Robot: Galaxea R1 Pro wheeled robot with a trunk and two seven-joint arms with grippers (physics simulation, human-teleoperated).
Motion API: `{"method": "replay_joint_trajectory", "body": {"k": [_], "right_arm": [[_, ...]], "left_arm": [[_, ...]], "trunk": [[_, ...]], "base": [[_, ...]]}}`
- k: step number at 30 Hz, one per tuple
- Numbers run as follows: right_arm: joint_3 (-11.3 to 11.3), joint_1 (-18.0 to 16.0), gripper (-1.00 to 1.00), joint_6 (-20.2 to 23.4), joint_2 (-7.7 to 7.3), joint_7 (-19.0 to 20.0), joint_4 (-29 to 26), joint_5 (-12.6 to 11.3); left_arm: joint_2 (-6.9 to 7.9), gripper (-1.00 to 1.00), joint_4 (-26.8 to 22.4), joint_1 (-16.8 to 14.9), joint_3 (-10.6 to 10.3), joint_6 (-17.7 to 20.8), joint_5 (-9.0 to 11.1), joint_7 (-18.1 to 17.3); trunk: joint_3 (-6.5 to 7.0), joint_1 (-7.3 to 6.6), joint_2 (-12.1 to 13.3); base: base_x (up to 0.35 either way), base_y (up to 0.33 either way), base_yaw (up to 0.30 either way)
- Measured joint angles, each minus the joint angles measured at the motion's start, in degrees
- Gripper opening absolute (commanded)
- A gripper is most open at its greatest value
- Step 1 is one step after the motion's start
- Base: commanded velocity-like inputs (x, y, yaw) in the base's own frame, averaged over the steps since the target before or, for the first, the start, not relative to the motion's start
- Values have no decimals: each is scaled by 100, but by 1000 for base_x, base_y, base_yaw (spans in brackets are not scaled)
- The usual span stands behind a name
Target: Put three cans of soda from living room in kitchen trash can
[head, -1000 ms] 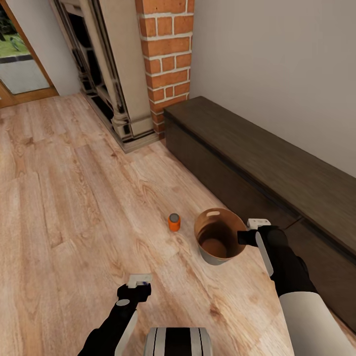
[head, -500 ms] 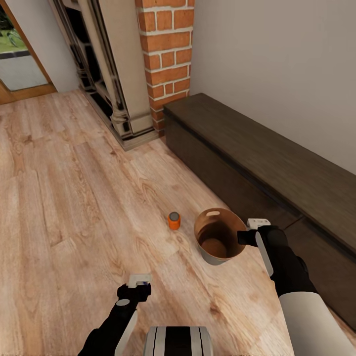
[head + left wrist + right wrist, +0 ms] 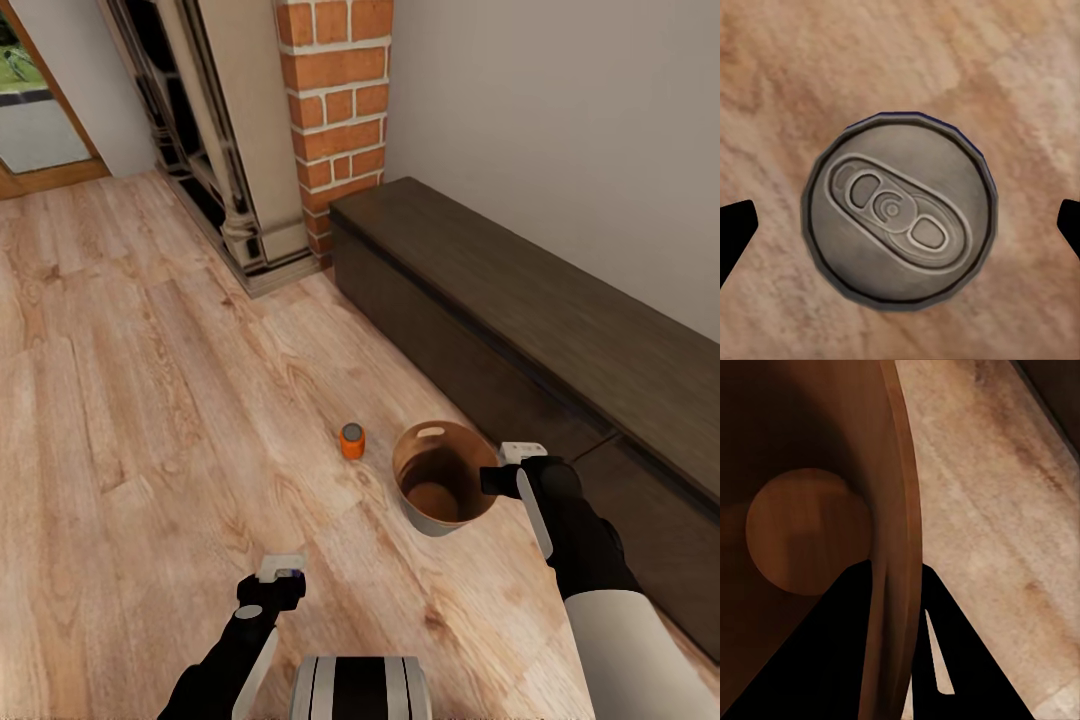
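The long dark-wood cabinet (image 3: 560, 330) runs along the wall beside the brick fireplace (image 3: 335, 120). On the plank floor (image 3: 150, 400) just in front of it, the tash can (image 3: 440, 490) is pinched at its rim by the right gripper (image 3: 497, 480), one finger inside, one outside. An orange soda can (image 3: 352, 441) stands near it. The left gripper (image 3: 272, 585) appears to hold the dark blue can (image 3: 900, 206), though fingertip contact is unclear.

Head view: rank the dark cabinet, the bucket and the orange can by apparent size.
1. Dark cabinet, by far the largest.
2. Bucket, held at its rim by the right gripper.
3. Orange can, smallest, though it stands farther from the camera.
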Motion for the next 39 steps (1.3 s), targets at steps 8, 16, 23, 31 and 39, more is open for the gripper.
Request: {"method": "replay_joint_trajectory", "body": {"k": [8,16,23,31,39], "right_arm": [[0,-1,-100,0,0,0,-1,-1],[0,0,-100,0,0,0,-1,0],[4,-5,-100,0,-2,-1,-20,-7],[3,-5,-100,0,-2,-1,-64,-10],[4,-5,-100,0,-1,-1,-111,-11]], "left_arm": [[0,100,0,0,0,0,0,0],[0,100,0,1,0,0,0,0],[1,100,-3,5,3,1,0,0],[1,100,-3,2,3,1,0,0],[1,100,-3,5,3,1,0,0]], "trunk": [[-21,0,0],[-22,0,0],[-52,-9,-1],[-121,-43,-1],[-193,-78,-1]], "base": [[107,0,0],[23,0,0],[2,0,0],[0,0,0],[0,0,0]]}}
